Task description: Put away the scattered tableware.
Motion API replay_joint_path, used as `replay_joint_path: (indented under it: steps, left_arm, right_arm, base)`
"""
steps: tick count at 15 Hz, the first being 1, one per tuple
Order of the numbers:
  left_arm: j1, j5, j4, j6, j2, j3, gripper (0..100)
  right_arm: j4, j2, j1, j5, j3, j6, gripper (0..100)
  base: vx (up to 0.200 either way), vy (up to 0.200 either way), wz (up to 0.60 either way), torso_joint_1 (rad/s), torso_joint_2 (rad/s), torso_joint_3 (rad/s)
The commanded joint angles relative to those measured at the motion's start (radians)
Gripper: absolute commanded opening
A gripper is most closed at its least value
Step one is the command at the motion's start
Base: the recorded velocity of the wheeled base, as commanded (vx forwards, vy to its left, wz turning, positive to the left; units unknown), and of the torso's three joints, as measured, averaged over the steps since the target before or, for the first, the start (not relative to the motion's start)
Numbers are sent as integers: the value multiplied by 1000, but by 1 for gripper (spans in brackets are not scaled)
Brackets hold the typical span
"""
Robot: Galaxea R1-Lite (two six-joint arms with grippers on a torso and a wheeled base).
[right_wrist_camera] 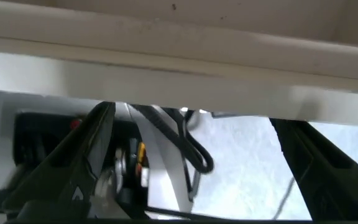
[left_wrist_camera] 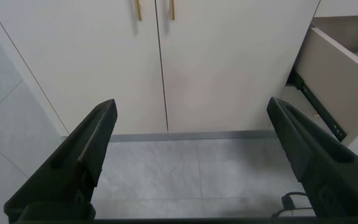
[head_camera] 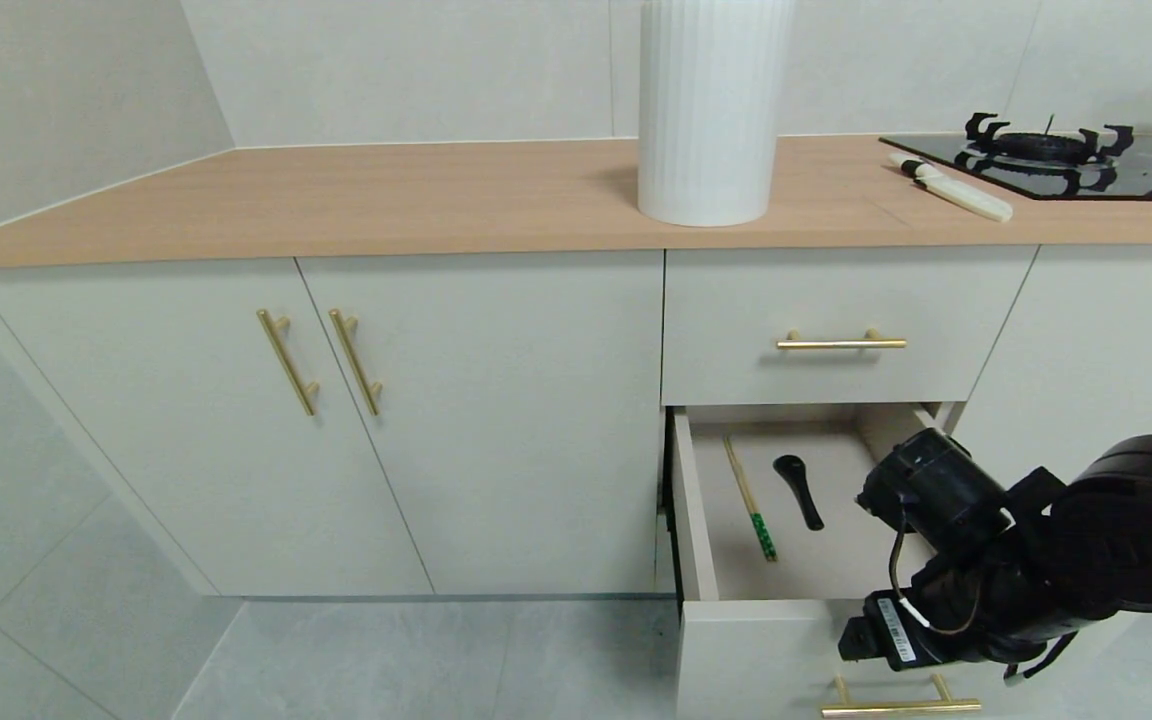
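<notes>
Right arm (head_camera: 1086, 550) sits low, elbow folded, its wrist (head_camera: 931, 490) tucked in at the front right corner of the open drawer (head_camera: 693, 500). Right gripper (right_wrist_camera: 197, 168): fingers (right_wrist_camera: 89, 162) spread wide, nothing between them. Left gripper (left_wrist_camera: 194, 168), same story: fingers (left_wrist_camera: 82, 158) wide apart, empty, pointing forward.

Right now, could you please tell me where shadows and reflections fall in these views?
Head view: the white ribbed cylinder casts a soft shadow leftward on the light wooden countertop; the black glass hob mirrors its burner grates; the open pale drawer is dimmer toward its back. Left wrist view: the grey tiled floor is evenly lit, without glare.
</notes>
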Motion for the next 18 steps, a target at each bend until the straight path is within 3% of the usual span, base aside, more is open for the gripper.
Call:
replay_joint_path:
  steps: [1,8,16,18]
  left_arm:
    - [0,0,0,0,0,0,100]
    - [0,0,0,0,0,0,100]
    - [0,0,0,0,0,0,100]
    - [0,0,0,0,0,0,100]
  right_arm:
    - [-9,9,0,0,-5,6,100]
    - [-146,61,-45,-28,-44,4,100]
    - [-161,239,-146,-26,-254,-7,100]
    - [-238,253,-158,-34,-252,-4,100]
  base:
    - [0,0,0,0,0,0]
    - [0,0,0,0,0,0]
    - [0,0,0,0,0,0]
    - [0,0,0,0,0,0]
